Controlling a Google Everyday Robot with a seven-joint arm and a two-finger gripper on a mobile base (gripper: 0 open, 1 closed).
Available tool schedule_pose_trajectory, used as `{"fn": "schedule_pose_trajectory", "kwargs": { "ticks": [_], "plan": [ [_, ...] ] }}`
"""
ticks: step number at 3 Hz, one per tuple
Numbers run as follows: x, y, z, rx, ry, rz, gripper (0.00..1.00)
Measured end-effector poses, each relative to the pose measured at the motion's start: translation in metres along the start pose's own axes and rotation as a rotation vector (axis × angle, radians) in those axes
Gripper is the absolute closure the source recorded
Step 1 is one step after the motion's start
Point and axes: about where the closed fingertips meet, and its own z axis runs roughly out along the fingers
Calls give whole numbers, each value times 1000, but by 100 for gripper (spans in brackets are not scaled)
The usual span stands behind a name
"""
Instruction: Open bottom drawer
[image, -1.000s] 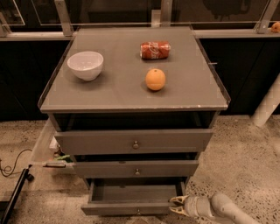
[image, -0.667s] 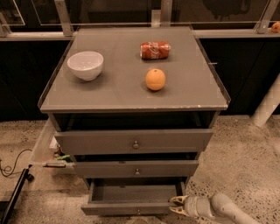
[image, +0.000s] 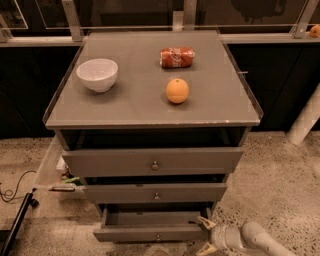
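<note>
bottom drawer (image: 145, 233): you see it lowest in the grey cabinet (image: 150, 161), pulled partway out, its inside showing behind the front.
gripper (image: 205, 235): low on your right, just beside the drawer front's right end.
claw: released, fingers (image: 204, 221) spread one above the other; you cannot tell if they touch the front.
cabinet top: white bowl (image: 97, 74) left, orange (image: 177, 91) mid, red can (image: 177, 57) lying behind it.

Looks like a lab or test room: speckled stone floor (image: 280, 170), dark glass walls (image: 125, 12), metal posts (image: 72, 20), loose cable (image: 12, 187), robot gripper (image: 204, 235) low by the grey table (image: 135, 107), jaws apart.
</note>
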Motion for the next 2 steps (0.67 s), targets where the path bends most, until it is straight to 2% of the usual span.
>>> {"fn": "schedule_pose_trajectory", "kwargs": {
  "ticks": [1, 2],
  "plan": [
    [24, 18, 11, -35, 4, 44, 0],
    [20, 17, 8, -35, 4, 44, 0]
  ]
}}
